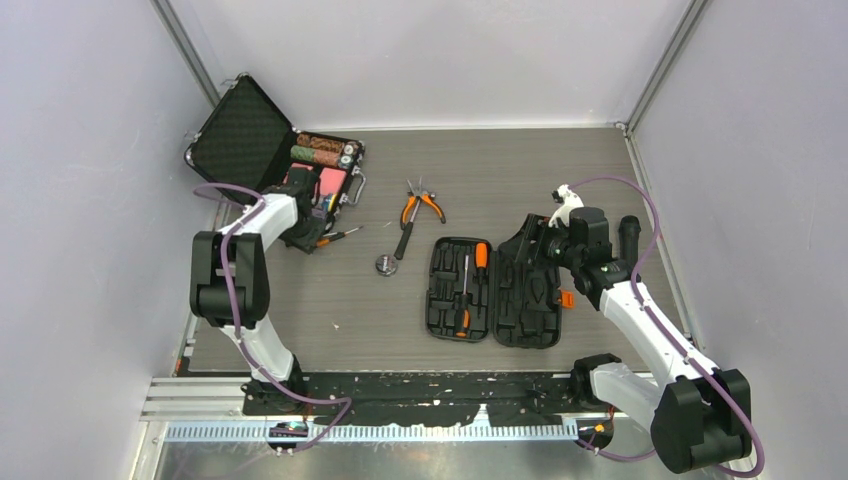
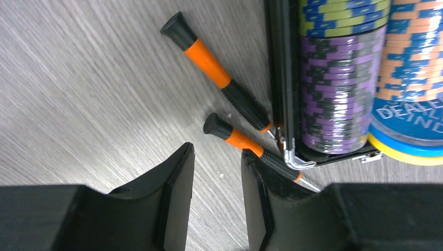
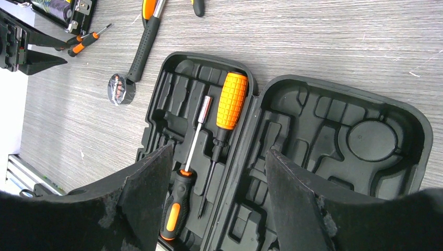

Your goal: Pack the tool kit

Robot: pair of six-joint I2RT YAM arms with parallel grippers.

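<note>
The tool kit point(image 1: 520, 320) lies open at the table's middle, an orange latch point(image 1: 567, 298) on its right edge. Its left half holds an orange-handled screwdriver point(image 3: 231, 99) and a black-and-orange one point(image 3: 175, 209); the right half point(image 3: 334, 120) shows bare moulded slots. My right gripper point(image 3: 218, 154) is open and empty above the case hinge. Two small orange-and-black screwdrivers point(image 2: 219, 73) point(image 2: 251, 146) lie on the table against the poker case. My left gripper point(image 2: 217, 157) is open just short of them, its right fingertip point(image 2: 256, 167) over the smaller one's handle.
The metal-edged poker briefcase point(image 1: 250, 140) stands open at the back left, its chips point(image 2: 334, 78) right next to my left gripper. Orange-handled pliers point(image 1: 422, 205), a black-handled tool point(image 1: 404, 240) and a roll of black tape lie between the two cases.
</note>
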